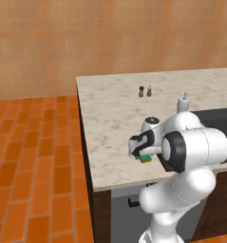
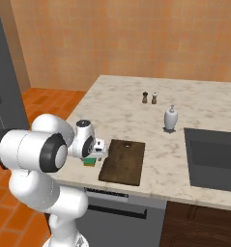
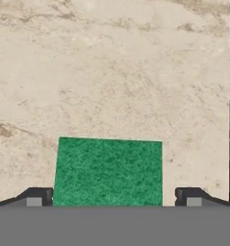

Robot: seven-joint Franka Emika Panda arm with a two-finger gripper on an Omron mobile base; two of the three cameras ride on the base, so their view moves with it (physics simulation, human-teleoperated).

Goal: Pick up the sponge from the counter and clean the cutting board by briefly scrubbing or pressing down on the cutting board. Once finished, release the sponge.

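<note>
On the marbled beige stone surface, small green-topped rectangular sponge lying flat, claw spread wide astride it, fingertips clear, nothing grasped

The sponge, a small block with a green top over a yellow layer, is lying flat on the table, directly beneath the tool and between its widely spread fingertips. The cutting board, flat, dark brown and rectangular, is resting on the beige marbled table just beside the tool, apart from the sponge.
</note>
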